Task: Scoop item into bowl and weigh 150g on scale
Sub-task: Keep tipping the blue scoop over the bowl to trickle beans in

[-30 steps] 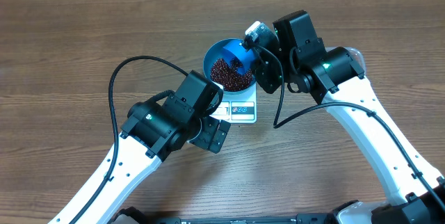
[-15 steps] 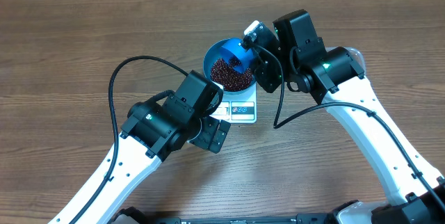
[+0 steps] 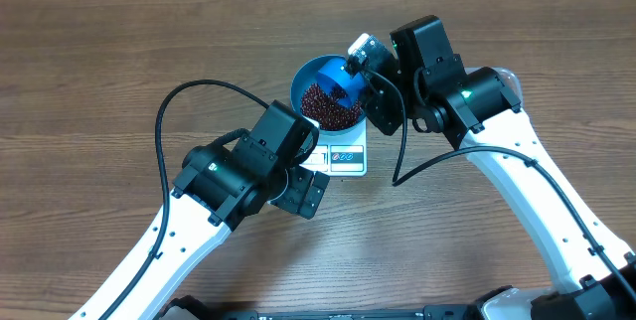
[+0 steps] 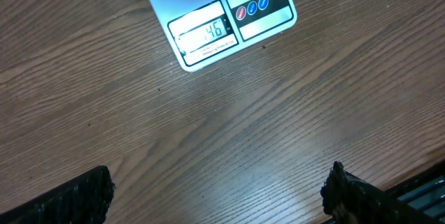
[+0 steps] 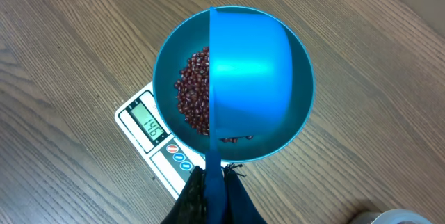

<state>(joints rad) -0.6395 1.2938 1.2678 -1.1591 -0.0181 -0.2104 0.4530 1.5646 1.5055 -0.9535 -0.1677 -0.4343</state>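
The blue bowl point(image 3: 310, 80) point(image 5: 169, 71) stands on the white scale point(image 3: 345, 157) point(image 5: 139, 123) point(image 4: 229, 24) and holds a heap of dark red-brown beans point(image 3: 323, 108) point(image 5: 195, 99). My right gripper point(image 3: 360, 70) point(image 5: 214, 182) is shut on the handle of a blue scoop point(image 3: 337, 80) point(image 5: 250, 78), which is turned on its side over the bowl. A few beans point(image 5: 236, 138) lie under the scoop. My left gripper point(image 4: 219, 193) is open over bare table just in front of the scale; its fingers point(image 4: 76, 200) hold nothing.
The scale's display point(image 4: 206, 33) point(image 5: 151, 122) faces the near side, with round buttons point(image 4: 252, 7) point(image 5: 177, 156) beside it. A black cable point(image 3: 179, 96) loops over the table left of the bowl. Wood table point(image 3: 99, 62) surrounds everything.
The scoop has stayed still over the bowl. Both arms hold their places.
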